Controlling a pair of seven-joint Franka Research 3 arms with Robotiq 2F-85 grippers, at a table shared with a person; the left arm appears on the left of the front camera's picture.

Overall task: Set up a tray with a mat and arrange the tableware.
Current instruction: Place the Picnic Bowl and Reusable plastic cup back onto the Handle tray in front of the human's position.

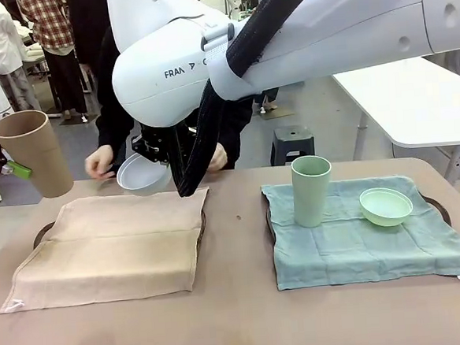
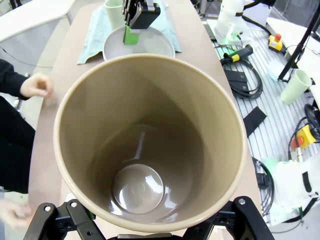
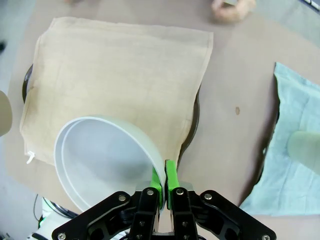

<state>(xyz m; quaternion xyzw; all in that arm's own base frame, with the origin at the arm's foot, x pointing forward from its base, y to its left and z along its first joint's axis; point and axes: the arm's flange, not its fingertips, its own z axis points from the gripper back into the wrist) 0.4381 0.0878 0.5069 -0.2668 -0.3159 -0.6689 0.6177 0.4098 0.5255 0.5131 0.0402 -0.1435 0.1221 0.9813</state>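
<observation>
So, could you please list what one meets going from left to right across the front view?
Tan cup → tan mat → white bowl → green cup → green bowl.

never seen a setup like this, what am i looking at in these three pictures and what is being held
Two white robot arms share a brown table with a person opposite. One picture looks across the table; the other two come from cameras on each wrist. The left gripper holds a tall tan handleless cup; its wrist camera looks into it. The right gripper pinches the rim of a small white round bowl above a beige cloth mat. A pale green cup and pale green bowl stand on a green cloth mat.
</observation>
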